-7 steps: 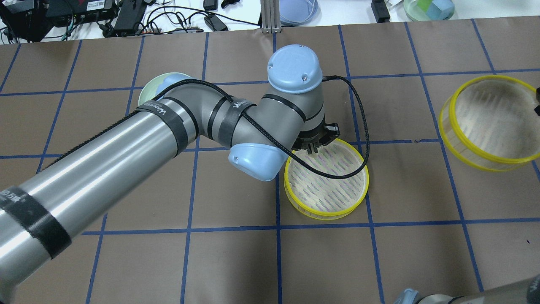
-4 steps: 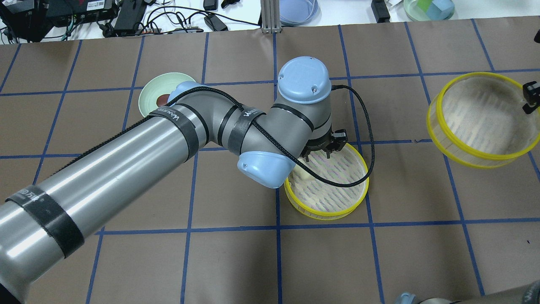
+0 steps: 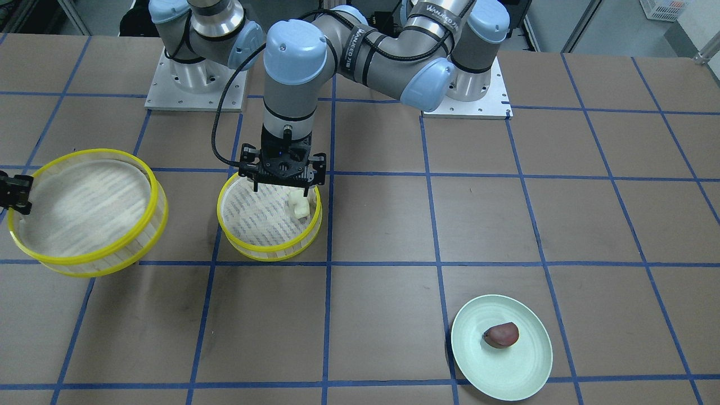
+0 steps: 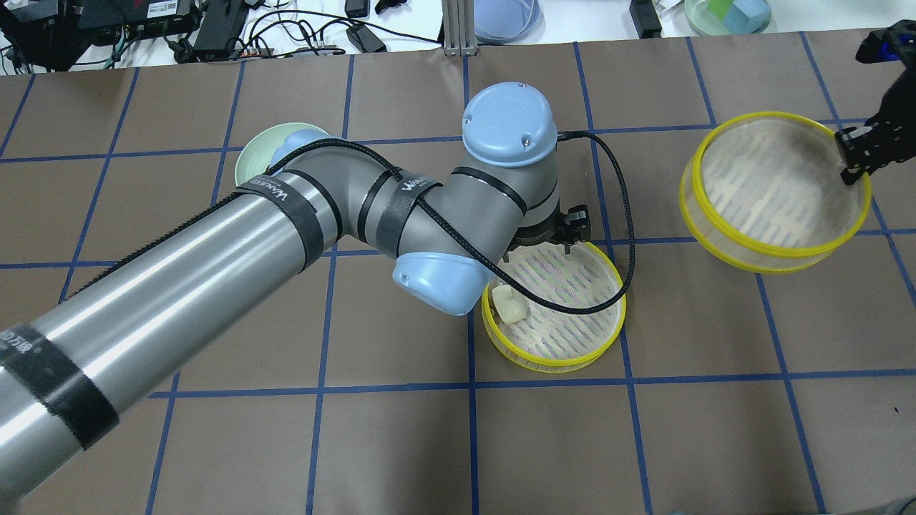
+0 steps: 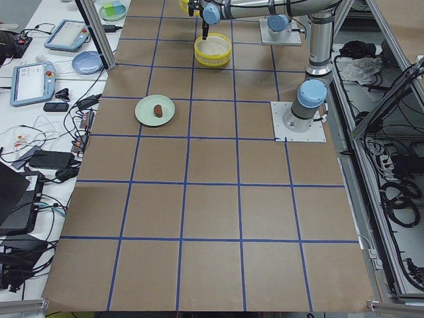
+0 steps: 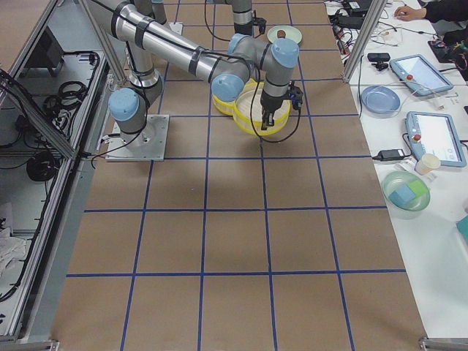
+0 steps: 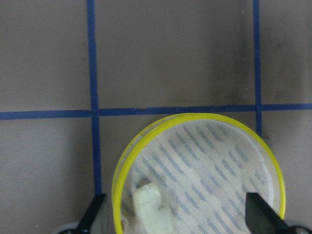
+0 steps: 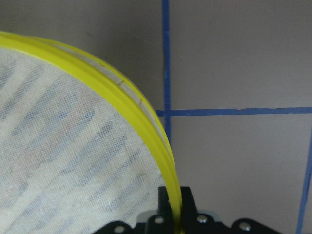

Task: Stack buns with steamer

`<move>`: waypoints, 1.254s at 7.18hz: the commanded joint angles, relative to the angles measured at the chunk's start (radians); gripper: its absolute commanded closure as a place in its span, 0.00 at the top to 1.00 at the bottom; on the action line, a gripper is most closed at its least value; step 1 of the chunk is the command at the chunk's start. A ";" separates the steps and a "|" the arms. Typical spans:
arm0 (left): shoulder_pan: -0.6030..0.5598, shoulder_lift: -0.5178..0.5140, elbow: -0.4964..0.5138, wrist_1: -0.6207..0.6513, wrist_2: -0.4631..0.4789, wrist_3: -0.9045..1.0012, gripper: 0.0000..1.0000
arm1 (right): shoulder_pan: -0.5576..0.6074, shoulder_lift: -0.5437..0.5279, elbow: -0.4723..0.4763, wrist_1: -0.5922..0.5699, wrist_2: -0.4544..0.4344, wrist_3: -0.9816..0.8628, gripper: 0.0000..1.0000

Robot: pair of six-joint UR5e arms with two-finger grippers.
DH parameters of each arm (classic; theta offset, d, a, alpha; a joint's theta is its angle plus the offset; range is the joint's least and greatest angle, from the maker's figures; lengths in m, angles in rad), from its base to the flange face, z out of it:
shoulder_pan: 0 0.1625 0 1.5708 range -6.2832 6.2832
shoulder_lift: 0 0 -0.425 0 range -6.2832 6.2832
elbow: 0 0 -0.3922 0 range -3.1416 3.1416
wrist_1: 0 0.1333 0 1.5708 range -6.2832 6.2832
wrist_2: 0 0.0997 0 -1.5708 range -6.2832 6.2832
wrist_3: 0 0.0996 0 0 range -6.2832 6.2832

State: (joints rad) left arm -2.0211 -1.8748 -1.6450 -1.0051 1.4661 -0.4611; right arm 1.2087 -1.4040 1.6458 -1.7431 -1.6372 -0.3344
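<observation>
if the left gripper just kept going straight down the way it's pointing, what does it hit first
Likely the cream bun, lying off-centre under the open left gripper; otherwise the floor of the steamer tier beside it. Depth is unclear.

Taking the basket (image 3: 270,253) on the table (image 3: 394,225) as your landmark, you had one bun (image 3: 299,207) inside it, by its wall on the left side, and the left gripper (image 3: 281,188) above it. The second basket (image 3: 90,256) hung to its right in the right gripper (image 4: 851,168). The plate (image 3: 523,377), carrying the other bun (image 3: 502,334), lay to its left, farther out from your side of the table.
</observation>
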 commanded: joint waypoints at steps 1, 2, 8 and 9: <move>0.187 0.052 0.001 -0.058 -0.007 0.190 1.00 | 0.173 -0.007 0.028 0.069 0.011 0.266 0.00; 0.291 0.060 -0.001 -0.078 -0.006 0.275 1.00 | 0.271 -0.012 0.066 0.070 0.017 0.394 0.00; 0.557 -0.185 0.031 0.046 0.059 0.639 0.99 | 0.413 -0.056 0.249 -0.141 0.020 0.285 0.00; 0.577 -0.225 0.098 0.045 0.115 0.642 0.98 | 0.413 -0.053 0.249 -0.154 0.017 0.281 0.00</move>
State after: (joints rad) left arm -1.4709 -2.0425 -1.6089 -0.9844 1.5311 0.1675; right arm 1.6208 -1.4571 1.8877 -1.8752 -1.6152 -0.0320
